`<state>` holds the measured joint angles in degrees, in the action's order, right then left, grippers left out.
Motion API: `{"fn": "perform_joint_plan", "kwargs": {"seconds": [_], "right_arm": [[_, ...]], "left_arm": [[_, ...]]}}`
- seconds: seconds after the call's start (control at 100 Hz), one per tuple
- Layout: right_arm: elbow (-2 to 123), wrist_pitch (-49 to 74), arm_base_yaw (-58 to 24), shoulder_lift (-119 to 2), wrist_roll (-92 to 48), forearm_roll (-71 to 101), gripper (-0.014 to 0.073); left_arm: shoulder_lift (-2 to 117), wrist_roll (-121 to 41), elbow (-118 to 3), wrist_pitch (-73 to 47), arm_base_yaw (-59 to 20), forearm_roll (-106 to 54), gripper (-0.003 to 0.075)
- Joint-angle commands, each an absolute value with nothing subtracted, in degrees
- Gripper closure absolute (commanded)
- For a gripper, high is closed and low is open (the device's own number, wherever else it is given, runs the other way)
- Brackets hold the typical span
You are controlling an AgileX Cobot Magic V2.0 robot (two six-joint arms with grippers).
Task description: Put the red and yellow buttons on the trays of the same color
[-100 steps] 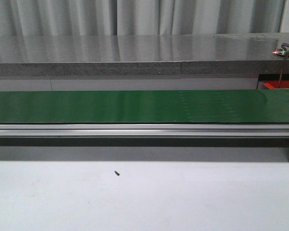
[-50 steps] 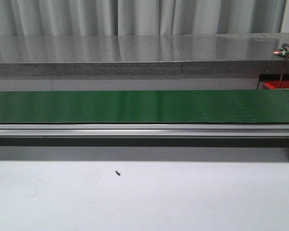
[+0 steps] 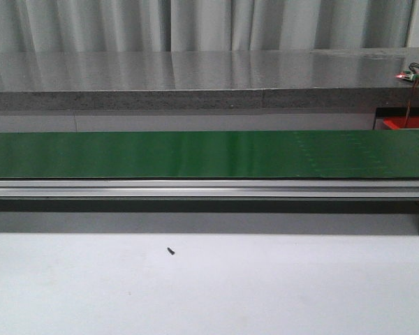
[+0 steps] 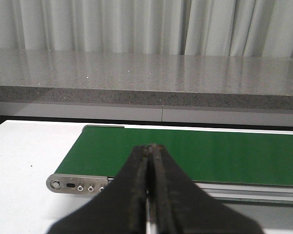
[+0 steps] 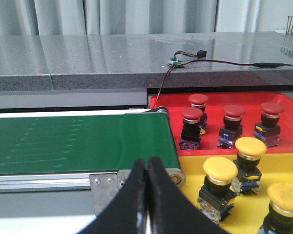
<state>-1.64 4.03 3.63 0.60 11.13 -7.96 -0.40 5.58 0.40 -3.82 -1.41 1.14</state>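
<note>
- My left gripper [image 4: 150,195] is pressed closed on nothing, parked over the bare green conveyor belt [image 4: 195,153].
- My right gripper [image 5: 147,195] is likewise closed and empty, waiting by the belt's end.
- Red mushroom-head push buttons [image 5: 191,127] stand on the red plastic tray [image 5: 283,105], yellow mushroom-head push buttons [image 5: 219,183] on the yellow plastic tray [image 5: 193,163] — sorted by colour, I judge.

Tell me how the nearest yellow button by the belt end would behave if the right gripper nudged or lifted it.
The yellow button looks top-heavy: a wide domed cap over a narrower black body, so a push up high would probably tip it. The smooth cap seems slippery; gripping the body is likely safer. It stands upright on the yellow tray and seems rigid, probably not fragile.
</note>
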Motion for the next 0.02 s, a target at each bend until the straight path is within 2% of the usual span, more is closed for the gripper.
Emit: {"fn": "perform_joint_plan", "kwargs": {"seconds": [0.0,0.01], "right_arm": [[-0.6,-0.7,3.6,1.6,11.2,-8.2,0.0660],[-0.6,-0.7,3.6,1.6,11.2,-8.2,0.0660]], "left_arm": [[-2.2,6.2,2.7,1.0,-1.3,0.7,0.0740],[-2.2,6.2,2.7,1.0,-1.3,0.7,0.0740]]}}
